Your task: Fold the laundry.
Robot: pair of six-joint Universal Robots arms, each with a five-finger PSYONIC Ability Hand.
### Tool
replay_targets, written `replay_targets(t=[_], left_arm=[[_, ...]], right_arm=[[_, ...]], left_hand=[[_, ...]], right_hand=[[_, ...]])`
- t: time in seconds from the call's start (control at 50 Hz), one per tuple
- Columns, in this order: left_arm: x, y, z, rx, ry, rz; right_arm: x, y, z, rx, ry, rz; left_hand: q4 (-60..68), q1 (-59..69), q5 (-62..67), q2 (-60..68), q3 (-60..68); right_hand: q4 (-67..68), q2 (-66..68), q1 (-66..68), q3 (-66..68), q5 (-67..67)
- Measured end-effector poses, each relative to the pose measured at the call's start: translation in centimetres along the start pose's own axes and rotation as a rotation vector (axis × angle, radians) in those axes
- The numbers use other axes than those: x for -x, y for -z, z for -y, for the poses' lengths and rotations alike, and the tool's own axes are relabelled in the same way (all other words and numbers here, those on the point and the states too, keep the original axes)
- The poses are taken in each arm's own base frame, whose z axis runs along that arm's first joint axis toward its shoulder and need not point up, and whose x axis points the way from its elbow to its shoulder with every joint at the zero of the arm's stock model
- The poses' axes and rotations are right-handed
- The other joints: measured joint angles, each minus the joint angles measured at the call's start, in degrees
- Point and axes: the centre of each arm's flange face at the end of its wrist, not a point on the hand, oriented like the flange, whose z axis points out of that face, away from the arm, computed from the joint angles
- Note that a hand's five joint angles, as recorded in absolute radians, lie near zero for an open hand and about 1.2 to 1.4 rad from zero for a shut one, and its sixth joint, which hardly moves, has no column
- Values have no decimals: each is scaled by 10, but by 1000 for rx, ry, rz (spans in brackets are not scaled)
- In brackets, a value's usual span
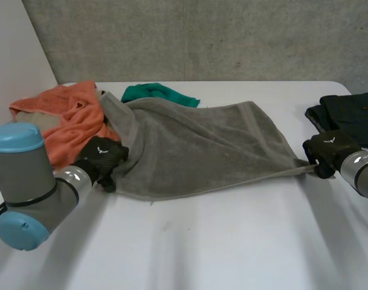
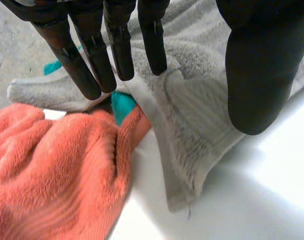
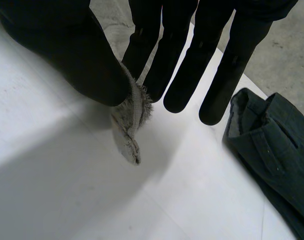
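The grey towel [image 1: 202,145] lies across the middle of the surface [image 1: 220,241], drawn out sideways into a long, rumpled shape. Its far left part rides up over the orange towel [image 1: 69,115] and lies against the green cloth [image 1: 156,92] behind it. My right hand [image 1: 329,148] has the towel's right corner pinched between thumb and fingers [image 3: 181,75], with just the frayed tip poking out below the pinch. That grip looks secure but shallow, so I judge a hard tug could strip it free. My left hand [image 1: 102,154] is at the towel's near left corner, which hangs beneath the palm in the left wrist view, but I cannot tell whether that hand truly holds the cloth or is only laid against it. I take the step in hand to be spreading the towel flat before any fold. To do it well I would first confirm the left grip, then lift both corners together, only a little. I would draw them apart evenly and toward the near edge, so the far part slides clear of the orange towel rather than dragging it along. I'd hold the right hand short of the dark garment [image 1: 353,112] just beside it, with gentle tension until the near edge runs straight.
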Motion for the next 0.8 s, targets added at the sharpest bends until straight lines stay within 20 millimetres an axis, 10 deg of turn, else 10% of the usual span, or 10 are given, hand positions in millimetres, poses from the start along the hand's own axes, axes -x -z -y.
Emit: replay_targets(t=[0.26,0.44,0.54,0.8], left_arm=[[14,-11,-25,45,-63,7],[6,-22,-23,3,-57,-55],[3,-20,-10,-30,-5,-77],[28,44,14,117,19,1]], right_arm=[[-3,-5,-4,9,3,-5],[-2,-2,-5,17,0,-1],[-4,2,-4,27,-3,0],[-21,48,1,155,115,69]], left_hand=[[-2,-1,-1,-1,-2],[370,368,367,368,360],[407,371,391,403,397],[407,371,391,403,397]], right_hand=[[0,0,0,0,0],[0,0,0,0,0],[0,0,0,0,0],[0,0,0,0,0]])
